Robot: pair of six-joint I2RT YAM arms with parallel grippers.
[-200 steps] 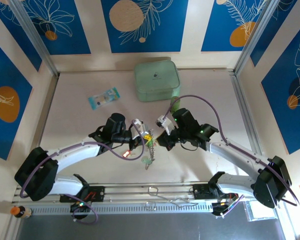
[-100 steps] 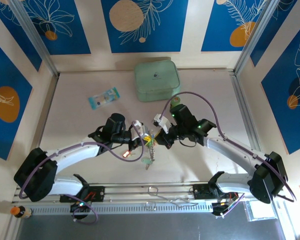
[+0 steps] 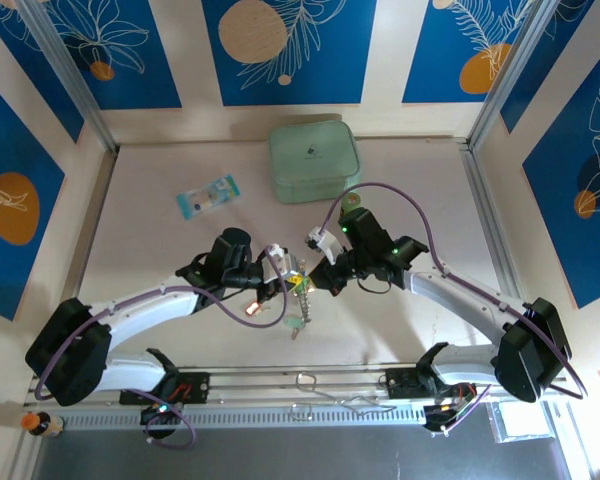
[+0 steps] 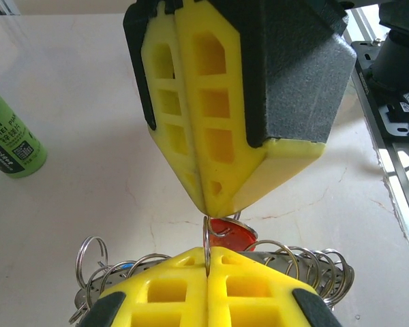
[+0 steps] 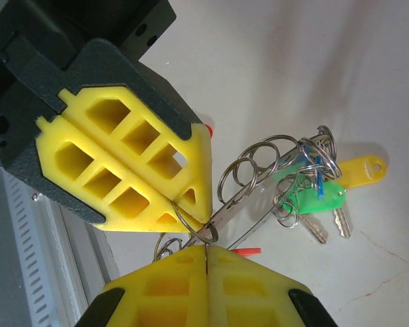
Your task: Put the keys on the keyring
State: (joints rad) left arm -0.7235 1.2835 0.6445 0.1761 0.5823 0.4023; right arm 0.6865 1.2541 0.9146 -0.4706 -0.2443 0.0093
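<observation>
Both grippers meet tip to tip above the table's middle. My left gripper (image 3: 288,271) (image 4: 206,264) is shut on a thin split ring (image 4: 206,235) that stands edge-on between its pads; a red key head (image 4: 233,236) sits just behind it. My right gripper (image 3: 316,277) (image 5: 206,257) is shut on the same ring, close to the keyring (image 5: 249,201), a flat silvery band carrying several small rings. Green (image 5: 315,198), yellow (image 5: 362,169) and blue (image 5: 318,165) keys hang from its far end. From above, the bunch of keys (image 3: 298,303) dangles below the two grippers.
A mint-green square case (image 3: 314,162) lies at the back and a small blue-white packet (image 3: 207,196) at the back left. A green bottle (image 4: 11,138) stands on the table right of the middle. The metal rail (image 3: 300,385) runs along the near edge.
My right arm has shifted only slightly and its gripper is still close to the left gripper. The left arm and the hanging keys have barely moved.
</observation>
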